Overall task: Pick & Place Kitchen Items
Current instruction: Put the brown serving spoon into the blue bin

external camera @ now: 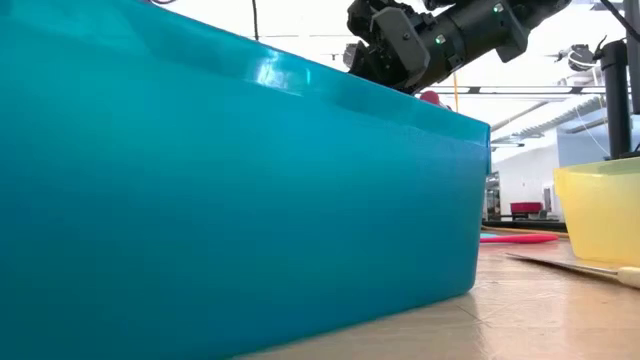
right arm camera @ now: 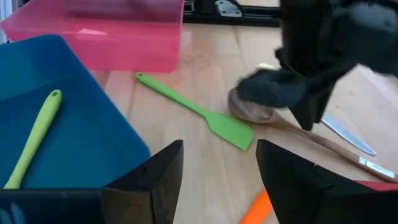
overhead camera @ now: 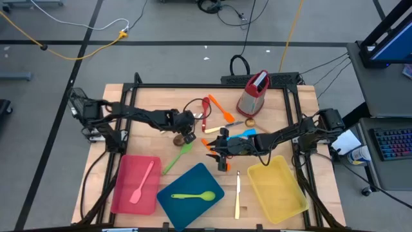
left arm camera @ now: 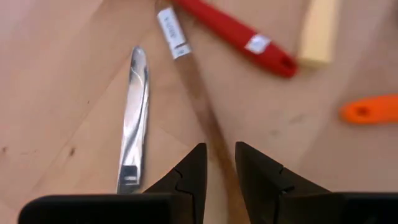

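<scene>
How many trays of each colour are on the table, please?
Red tray: 1
Blue tray: 1
Yellow tray: 1
Total: 3

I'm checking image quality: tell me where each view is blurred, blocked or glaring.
Low view: blue tray fills most of the frame, bright ceiling lights behind. Left wrist view: brown spoon handle soft near the left gripper. Right wrist view: the left arm's gripper smeared dark over the spoon bowl. High view: evenly lit.
</scene>
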Controlling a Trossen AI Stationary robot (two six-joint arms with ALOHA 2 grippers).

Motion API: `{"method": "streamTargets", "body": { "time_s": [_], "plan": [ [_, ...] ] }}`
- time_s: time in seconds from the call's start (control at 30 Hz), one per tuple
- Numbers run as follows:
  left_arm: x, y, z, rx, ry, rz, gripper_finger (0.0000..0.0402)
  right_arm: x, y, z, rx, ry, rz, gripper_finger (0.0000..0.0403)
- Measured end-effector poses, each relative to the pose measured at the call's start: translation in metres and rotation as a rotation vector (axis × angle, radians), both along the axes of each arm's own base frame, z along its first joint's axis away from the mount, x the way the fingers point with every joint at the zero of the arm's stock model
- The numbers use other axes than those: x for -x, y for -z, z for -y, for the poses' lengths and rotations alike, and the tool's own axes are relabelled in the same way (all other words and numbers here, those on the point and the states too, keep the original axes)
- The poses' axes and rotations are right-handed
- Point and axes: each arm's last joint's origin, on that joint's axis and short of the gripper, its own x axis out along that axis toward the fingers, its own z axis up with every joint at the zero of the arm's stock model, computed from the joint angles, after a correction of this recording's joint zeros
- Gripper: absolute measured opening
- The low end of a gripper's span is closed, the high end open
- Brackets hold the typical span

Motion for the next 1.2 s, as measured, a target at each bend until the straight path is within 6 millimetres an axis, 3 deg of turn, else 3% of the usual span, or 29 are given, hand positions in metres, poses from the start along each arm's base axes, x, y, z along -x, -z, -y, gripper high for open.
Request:
{"method": "streamTargets", "body": {
  "time_s": [0.23,0.6,0.8,0.9,1.03,1.2],
  "plan": [
    [-0.006,0.015,-0.015,0.056,-0.003,0.023,0.0085,0.002,0.001,-0.009,0.002,-0.026,-0.007,0.0196],
    [-0.005,0.016,-0.025,0.011,0.042,0.020,0.0085,0.003,0.001,-0.011,0.005,-0.033,-0.014,0.0196],
    [-0.005,0.016,-0.025,0.001,0.058,0.015,0.0032,0.003,0.001,-0.011,0.008,-0.032,-0.016,0.0196],
    [-0.005,0.015,-0.025,-0.011,0.082,0.008,0.0026,0.003,0.001,-0.011,0.008,-0.032,-0.016,0.0196],
    [-0.002,0.006,-0.025,-0.007,0.064,0.031,0.0031,0.003,0.001,-0.011,0.008,-0.032,-0.016,0.0196],
    [0.003,-0.023,-0.021,-0.037,0.063,0.107,0.0024,0.003,0.001,-0.011,0.006,-0.031,-0.016,0.0196]
  ]
}}
